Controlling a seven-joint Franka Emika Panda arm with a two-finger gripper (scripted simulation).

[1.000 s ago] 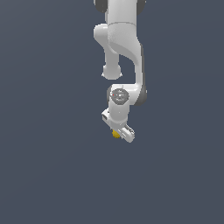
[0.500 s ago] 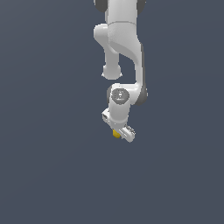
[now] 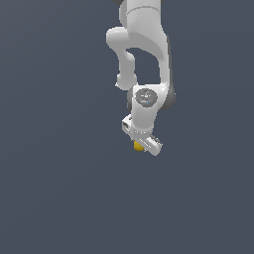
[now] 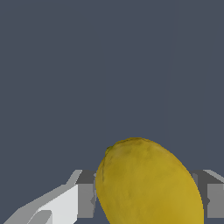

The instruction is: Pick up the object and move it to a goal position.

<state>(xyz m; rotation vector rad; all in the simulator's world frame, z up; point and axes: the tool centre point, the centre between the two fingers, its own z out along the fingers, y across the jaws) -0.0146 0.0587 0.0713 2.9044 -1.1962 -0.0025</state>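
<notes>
The object (image 3: 137, 146) is a small yellow-orange thing that peeks out under the white gripper (image 3: 142, 147) in the exterior view. In the wrist view it (image 4: 146, 183) looks oval and slightly bumpy, like a lemon, and fills the gap between the two fingers. The gripper (image 4: 148, 205) is shut on it, with one grey fingertip (image 4: 86, 197) on one side and the other on the opposite side. The arm holds the object in the air, hanging down from the top of the exterior view.
Only a plain dark grey-blue background shows around the arm in both views. No goal marker, table edge or other object is visible.
The arm, with the yellow object in the gripper, has moved slightly up and toward the exterior view's right.
</notes>
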